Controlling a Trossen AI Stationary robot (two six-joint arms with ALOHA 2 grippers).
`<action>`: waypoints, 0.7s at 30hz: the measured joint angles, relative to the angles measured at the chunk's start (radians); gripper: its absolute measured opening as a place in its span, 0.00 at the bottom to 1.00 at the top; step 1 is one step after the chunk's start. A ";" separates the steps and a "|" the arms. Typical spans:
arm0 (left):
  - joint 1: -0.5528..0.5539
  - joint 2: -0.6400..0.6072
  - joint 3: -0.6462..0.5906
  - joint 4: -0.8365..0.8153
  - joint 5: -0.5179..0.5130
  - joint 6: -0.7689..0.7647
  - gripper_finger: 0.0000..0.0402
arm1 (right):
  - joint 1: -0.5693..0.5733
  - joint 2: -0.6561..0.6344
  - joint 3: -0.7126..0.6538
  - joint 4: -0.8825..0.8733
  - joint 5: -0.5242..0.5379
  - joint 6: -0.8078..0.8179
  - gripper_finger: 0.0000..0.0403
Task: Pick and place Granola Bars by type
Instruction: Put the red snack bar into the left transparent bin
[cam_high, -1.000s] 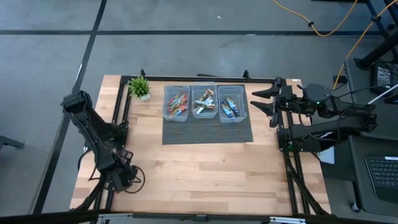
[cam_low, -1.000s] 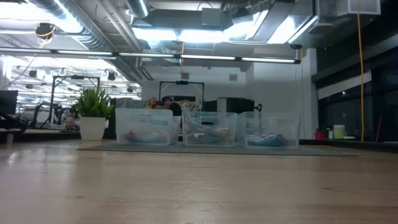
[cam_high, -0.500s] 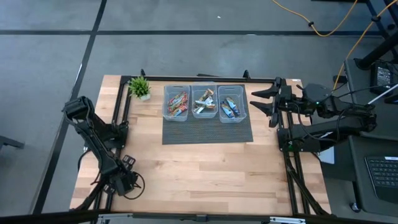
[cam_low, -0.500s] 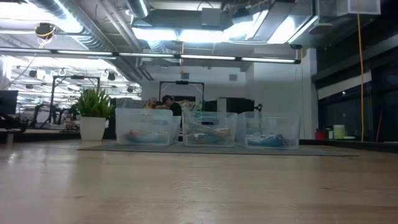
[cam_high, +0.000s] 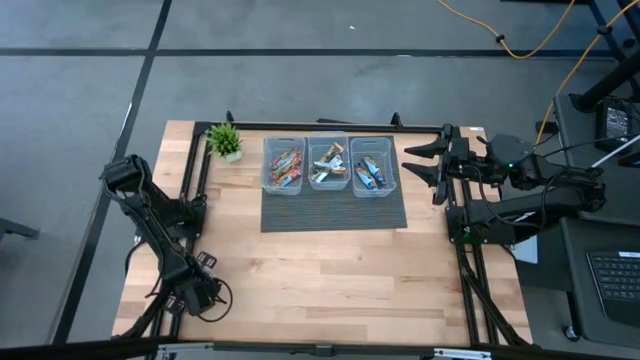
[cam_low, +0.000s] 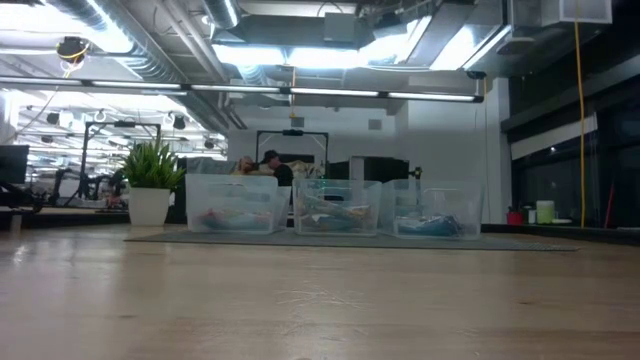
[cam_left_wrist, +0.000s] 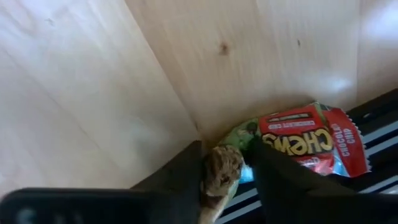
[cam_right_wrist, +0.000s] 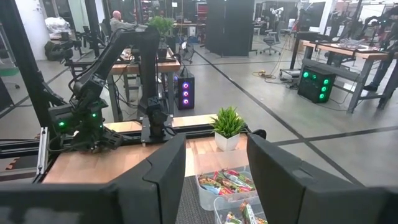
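A red-wrapped granola bar (cam_left_wrist: 305, 140) lies on the wood by a dark striped rail at the table's near left. My left gripper (cam_left_wrist: 227, 155), seen in the high view (cam_high: 197, 292) low over that corner, is closing on one end of it. More granola bars fill three clear bins on a dark mat (cam_high: 333, 210) at the far middle: red-orange (cam_high: 285, 167), tan-gold (cam_high: 328, 165) and blue (cam_high: 371, 173). My right gripper (cam_high: 420, 166) hovers open beside the blue bin, at the table's far right, holding nothing (cam_right_wrist: 214, 186). My left gripper is closing on the bar's end with the printed granola picture (cam_left_wrist: 221, 173) between its two fingers. The fingers point down from above. The bar's red labelled part (cam_left_wrist: 311, 146) sticks out past them, over the wood and the rail; I cannot tell whether it is lifted.
A small potted plant (cam_high: 225, 141) stands at the far left next to the bins. Black frame rails (cam_high: 195, 170) run along the table's left and right sides. Bare wood (cam_high: 330, 270) spreads between the mat and the near edge. People show in the room behind.
My left gripper has gone a little toward the table's near edge and down over the near left corner, and is still moving. My right arm has not moved.
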 joint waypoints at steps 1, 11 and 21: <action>0.000 0.000 0.001 0.001 0.006 -0.001 0.29 | 0.000 0.000 0.000 0.000 0.000 0.000 0.43; 0.093 0.003 0.038 -0.019 0.032 0.075 0.06 | 0.000 0.000 0.000 -0.001 0.000 0.000 0.43; 0.268 0.002 0.089 -0.107 -0.099 0.225 0.04 | 0.000 0.000 0.000 -0.002 -0.001 -0.001 0.43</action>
